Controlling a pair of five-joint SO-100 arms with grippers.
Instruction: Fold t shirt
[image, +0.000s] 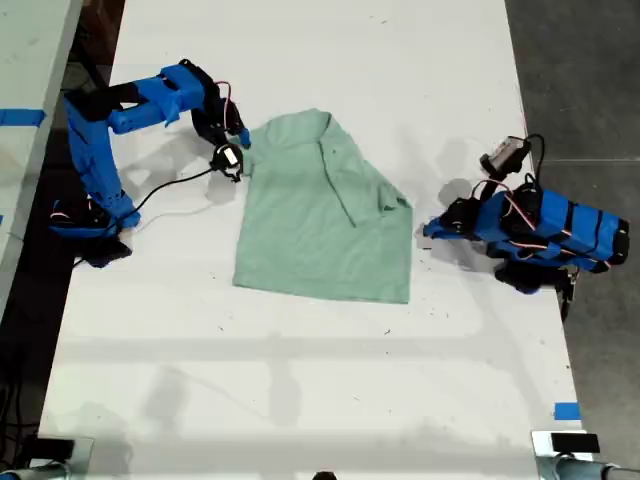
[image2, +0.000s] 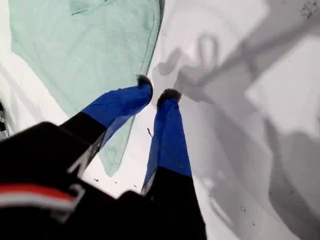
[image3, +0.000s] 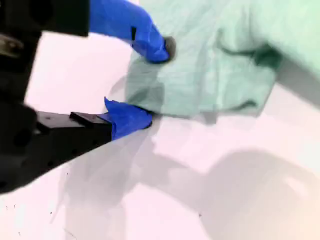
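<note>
The desk (image: 300, 380) is white, with the t shirt (image: 320, 220) lying flat at its middle, partly folded. A black cable (image: 170, 185) trails across the desk beside my first arm, and a strip of blue tape (image: 565, 410) sits at five o'clock from the shirt in the exterior view.

My first gripper (image2: 157, 90) hangs at the shirt's ten o'clock edge, its jaws a narrow gap apart and empty. My second gripper (image3: 157, 85) lies low at three o'clock. Its jaws are spread wide, with one tip over the cloth (image3: 210, 60) and the other at the hem. Nothing is clasped.
</note>
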